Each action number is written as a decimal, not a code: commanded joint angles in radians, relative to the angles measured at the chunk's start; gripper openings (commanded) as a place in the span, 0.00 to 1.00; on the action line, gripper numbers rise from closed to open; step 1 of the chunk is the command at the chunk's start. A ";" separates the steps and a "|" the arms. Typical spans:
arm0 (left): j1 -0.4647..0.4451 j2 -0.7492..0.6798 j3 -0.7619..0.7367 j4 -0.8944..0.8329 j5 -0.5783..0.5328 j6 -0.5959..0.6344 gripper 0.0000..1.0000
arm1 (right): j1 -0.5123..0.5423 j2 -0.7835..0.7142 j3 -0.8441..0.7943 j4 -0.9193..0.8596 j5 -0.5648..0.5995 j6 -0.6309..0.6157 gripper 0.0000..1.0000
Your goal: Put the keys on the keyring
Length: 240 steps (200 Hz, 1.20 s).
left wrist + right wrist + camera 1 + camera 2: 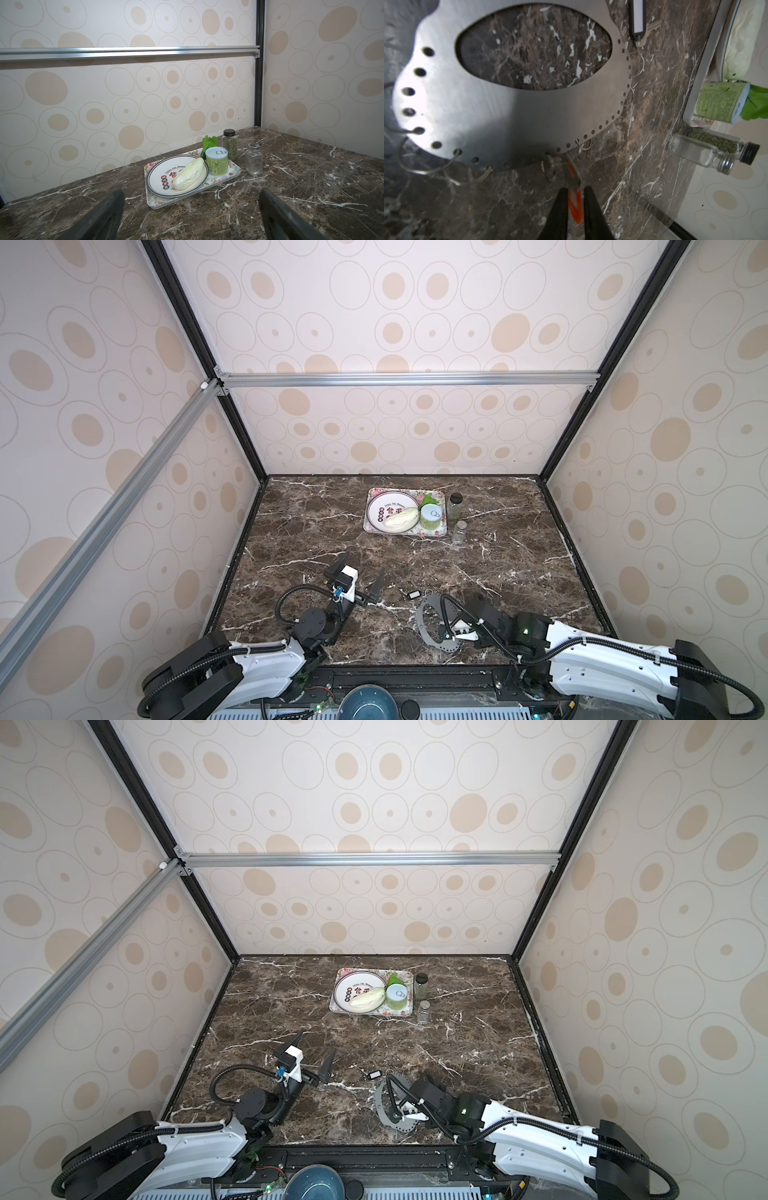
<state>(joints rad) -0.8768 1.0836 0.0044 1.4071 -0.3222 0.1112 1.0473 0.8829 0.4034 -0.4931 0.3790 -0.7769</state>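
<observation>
Right wrist view: the right gripper has its two black fingers close on either side of the red-orange key, flanking its plastic tag. I cannot tell whether they press it or stand just clear. The key's metal end reaches a small split ring threaded through the rim of the keyring, which lies flat on the marble table. The key looks light and its tag stiff and smooth, so the tag's flat faces seem the best place to pinch. The thin plate looks rigid and would probably slide if pushed. Past its far rim lies the black-tagged key, just beside another wire ring. In a top view the left gripper hovers spread wide, holding nothing. Farthest off stand a tray and two jars.
</observation>
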 commanded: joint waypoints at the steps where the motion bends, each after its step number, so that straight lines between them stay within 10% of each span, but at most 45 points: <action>1: 0.008 -0.002 -0.005 0.009 -0.014 0.019 1.00 | -0.006 -0.020 0.002 -0.006 -0.014 -0.013 0.22; 52: 0.007 0.001 -0.005 0.013 -0.015 0.021 1.00 | -0.006 -0.031 0.011 0.072 0.053 0.018 0.33; 111: 0.009 -0.020 -0.007 -0.001 -0.078 -0.019 1.00 | -0.006 0.008 0.271 0.315 0.141 0.502 0.80; 157: 0.035 -0.007 -0.007 0.000 -0.114 -0.086 1.00 | -0.025 0.126 0.167 0.923 0.347 0.699 0.97; 189: 0.083 -0.035 -0.020 -0.018 -0.102 -0.190 1.00 | -0.073 0.197 0.265 0.682 0.421 1.066 0.97; 240: 0.105 -0.081 -0.009 -0.081 -0.072 -0.194 1.00 | -0.104 0.055 0.192 0.578 0.458 0.944 1.00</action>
<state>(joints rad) -0.7834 1.0279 0.0044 1.3560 -0.4099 -0.0532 0.9699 1.0664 0.6544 0.1154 0.7650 0.1669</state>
